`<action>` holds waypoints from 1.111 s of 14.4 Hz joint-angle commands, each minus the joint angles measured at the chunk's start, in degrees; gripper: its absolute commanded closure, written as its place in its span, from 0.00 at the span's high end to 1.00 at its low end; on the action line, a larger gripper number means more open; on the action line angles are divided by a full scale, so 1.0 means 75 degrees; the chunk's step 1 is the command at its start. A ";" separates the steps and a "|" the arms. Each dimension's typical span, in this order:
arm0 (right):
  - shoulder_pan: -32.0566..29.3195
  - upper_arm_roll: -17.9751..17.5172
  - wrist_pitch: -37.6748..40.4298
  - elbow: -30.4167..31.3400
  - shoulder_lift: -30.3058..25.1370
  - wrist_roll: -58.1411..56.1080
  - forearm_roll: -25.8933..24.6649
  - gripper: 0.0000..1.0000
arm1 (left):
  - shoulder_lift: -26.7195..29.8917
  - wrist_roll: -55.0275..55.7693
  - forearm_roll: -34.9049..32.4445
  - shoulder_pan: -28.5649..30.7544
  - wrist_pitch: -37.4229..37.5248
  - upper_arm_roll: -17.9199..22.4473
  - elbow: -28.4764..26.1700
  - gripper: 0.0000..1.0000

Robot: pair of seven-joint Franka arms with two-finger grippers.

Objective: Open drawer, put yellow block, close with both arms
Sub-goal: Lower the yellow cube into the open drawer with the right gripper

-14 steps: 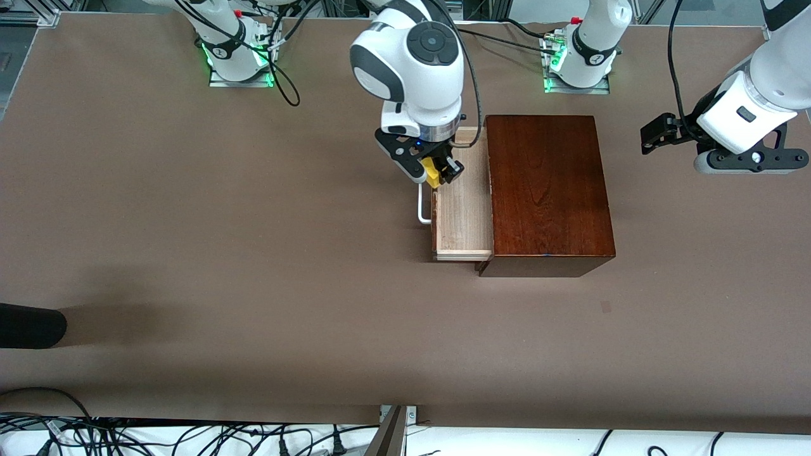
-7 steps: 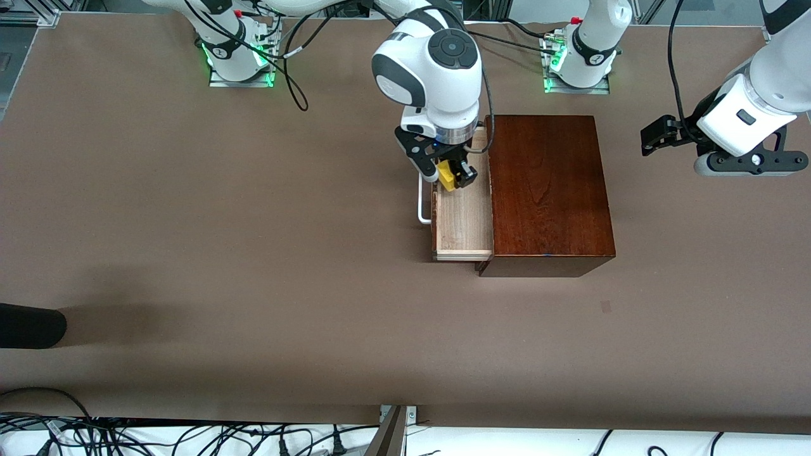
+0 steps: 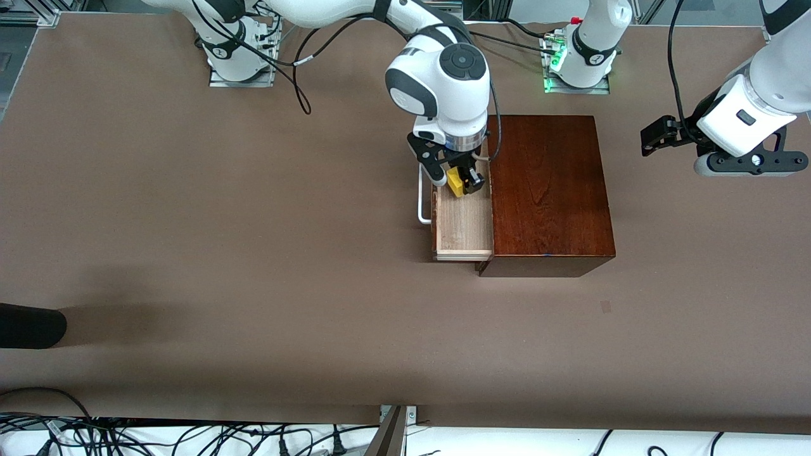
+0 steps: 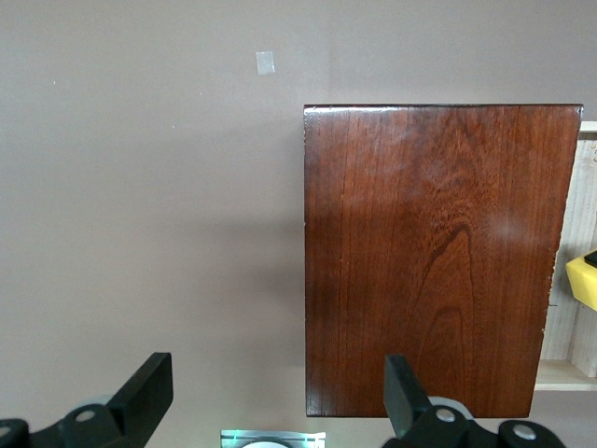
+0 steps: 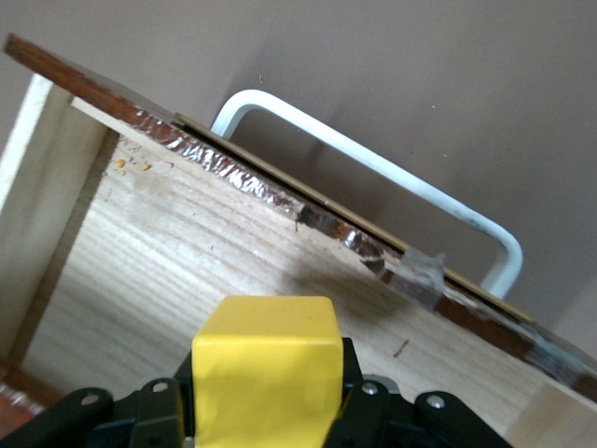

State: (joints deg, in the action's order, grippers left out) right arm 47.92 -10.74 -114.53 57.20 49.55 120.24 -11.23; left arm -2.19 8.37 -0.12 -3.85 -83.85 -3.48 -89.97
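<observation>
Over the open drawer, right gripper clamps yellow block; left gripper waits spread wide past the wooden box; off-centre release could bounce it out.

I worked over a brown tabletop. A small pale patch sat on it, nearer the front camera than the box and toward my left arm's end. A dark rounded object poked in at the edge by my right arm's end. Tangled black cables lay past the front edge.
</observation>
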 commanded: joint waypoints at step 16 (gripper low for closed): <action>0.0173 0.0120 -0.0385 -0.0349 0.0565 0.0527 -0.0155 1.00 | -0.0094 -0.0014 0.0191 0.0033 0.0000 -0.0016 0.0254 1.00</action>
State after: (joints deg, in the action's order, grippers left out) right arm 48.36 -10.43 -117.77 56.88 52.75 123.04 -11.24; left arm -2.19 8.37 -0.12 -3.86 -84.19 -3.49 -89.76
